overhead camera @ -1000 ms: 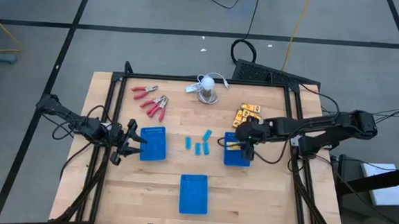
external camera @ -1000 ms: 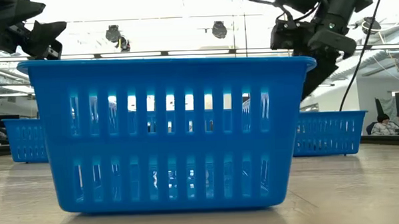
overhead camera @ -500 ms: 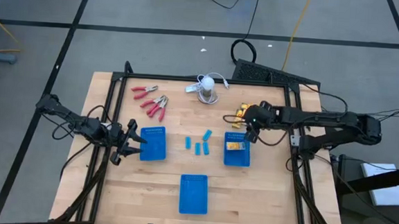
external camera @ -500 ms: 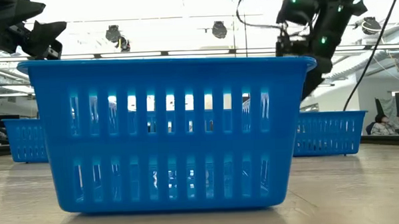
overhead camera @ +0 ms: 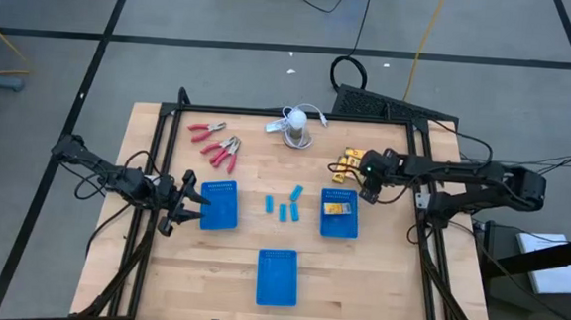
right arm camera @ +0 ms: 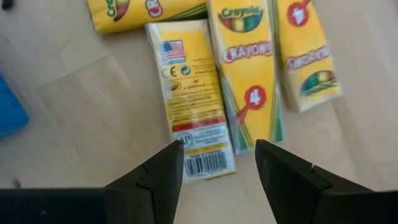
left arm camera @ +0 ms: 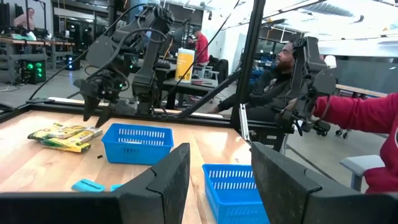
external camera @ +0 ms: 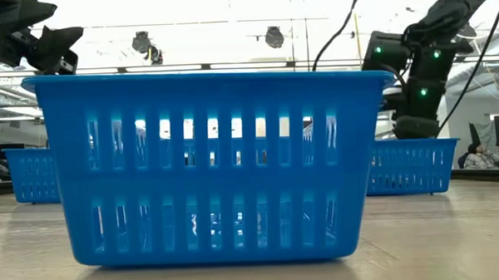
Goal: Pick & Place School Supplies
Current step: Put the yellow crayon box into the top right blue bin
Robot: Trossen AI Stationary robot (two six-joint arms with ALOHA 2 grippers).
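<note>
The right gripper (overhead camera: pixel 369 182) hung with its fingers parted and empty over the yellow cardboard crayon boxes (overhead camera: pixel 352 162) lying flat on the wooden table (overhead camera: pixel 378 275) at about 2 o'clock from the table centre. In the right wrist view, four boxes (right arm camera: pixel 242 59) lay side by side under the spread fingers (right arm camera: pixel 155 180).

One more yellow crayon box (overhead camera: pixel 337 210) lay inside the right-hand blue slotted plastic basket (overhead camera: pixel 338 228), at 3 o'clock.

The short light-blue blocks (overhead camera: pixel 284 206) sat loose near the centre. The red-handled metal pliers (overhead camera: pixel 219 146) lay at 11 o'clock.

The left gripper (overhead camera: pixel 190 202) waited at 9 o'clock, open and holding nothing, high above and beside the edge of the left-hand blue basket (overhead camera: pixel 220 208). A third blue basket (overhead camera: pixel 277 278) stood at 6 o'clock.
</note>
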